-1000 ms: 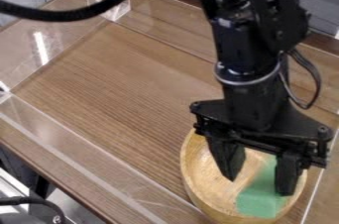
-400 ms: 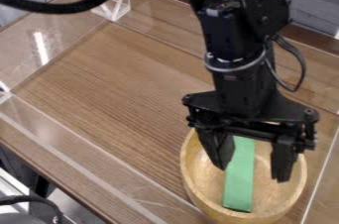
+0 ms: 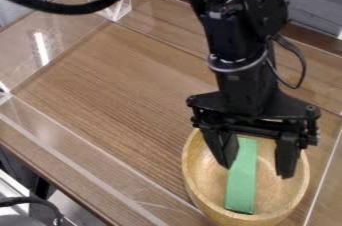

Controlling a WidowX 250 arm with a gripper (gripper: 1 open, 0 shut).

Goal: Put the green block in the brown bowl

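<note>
The green block [image 3: 242, 188] lies in the brown bowl [image 3: 198, 192] at the front right of the table, one end leaning up toward the far wall. My gripper [image 3: 257, 166] hangs straight down over the bowl, open. Its two black fingers [image 3: 225, 160] stand on either side of the block's upper end with a gap on each side. The arm hides the back rim of the bowl.
The bowl sits on a wood-grain table [image 3: 120, 80] enclosed by low clear plastic walls [image 3: 54, 135]. A small clear stand [image 3: 118, 8] is at the back left. The table's front edge drops off at the lower left.
The gripper has shifted slightly left and up over the bowl. The block, earlier low between the fingers at the right, now lies stretched out in the bowl, free of the fingers.
</note>
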